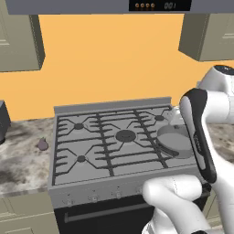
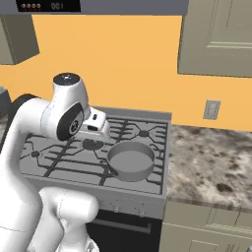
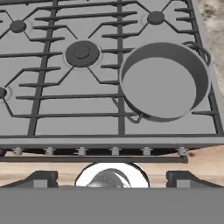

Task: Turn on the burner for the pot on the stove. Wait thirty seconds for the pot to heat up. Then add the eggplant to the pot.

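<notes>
The pot [image 3: 164, 83] sits on the front right corner of the stove [image 1: 91, 176], its low grey walls ringing a bare bottom, nothing inside it. In the hand view the gripper [image 3: 111, 178] looks down over the range from the front, and its two dark fingertips [image 3: 41, 178] stand far apart at the bottom edge, spread wide with nothing between them. Below the pot runs the row of small knobs [image 3: 114, 151] along the stove's front edge. The large middle burner [image 3: 82, 53] lies just left of the pot. Over on the left counter [image 1: 20, 160], the eggplant [image 1: 42, 145] rests by itself just beside the stove's left side, well apart from the pot. The white arm [image 2: 29, 147] rises over the stove's front.
</notes>
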You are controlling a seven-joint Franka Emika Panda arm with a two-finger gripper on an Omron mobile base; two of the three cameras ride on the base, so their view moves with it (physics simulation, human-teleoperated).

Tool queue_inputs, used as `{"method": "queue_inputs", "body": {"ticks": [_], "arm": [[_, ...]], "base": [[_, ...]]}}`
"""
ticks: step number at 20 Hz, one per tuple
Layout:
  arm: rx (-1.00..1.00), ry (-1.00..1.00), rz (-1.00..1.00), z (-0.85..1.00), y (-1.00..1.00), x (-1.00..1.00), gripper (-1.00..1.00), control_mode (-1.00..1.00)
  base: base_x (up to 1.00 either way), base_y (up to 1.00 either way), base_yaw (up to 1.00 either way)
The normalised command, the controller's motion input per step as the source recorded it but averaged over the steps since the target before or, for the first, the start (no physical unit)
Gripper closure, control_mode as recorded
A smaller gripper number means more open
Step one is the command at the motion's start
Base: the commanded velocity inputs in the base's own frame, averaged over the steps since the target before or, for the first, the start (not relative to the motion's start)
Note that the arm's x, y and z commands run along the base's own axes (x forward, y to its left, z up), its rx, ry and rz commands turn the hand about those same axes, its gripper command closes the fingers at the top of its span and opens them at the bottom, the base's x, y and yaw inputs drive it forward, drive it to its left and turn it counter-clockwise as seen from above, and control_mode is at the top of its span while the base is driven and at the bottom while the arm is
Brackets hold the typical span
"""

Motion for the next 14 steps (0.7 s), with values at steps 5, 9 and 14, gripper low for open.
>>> {"method": "queue_inputs", "body": {"ticks": [5,9,14], "arm": [[0.01,-0.01,0.00,-0.36,-0.61,-0.50,-1.00,-1.00],[0.01,0.00,0.00,-0.41,-0.62,-0.47,-1.00,-1.00],[0.00,0.00,0.00,-0.51,-0.53,-0.45,-1.00,-1.00]], "base": [[0.00,0.00,0.00],[0.00,0.00,0.00],[0.00,0.00,0.00]]}}
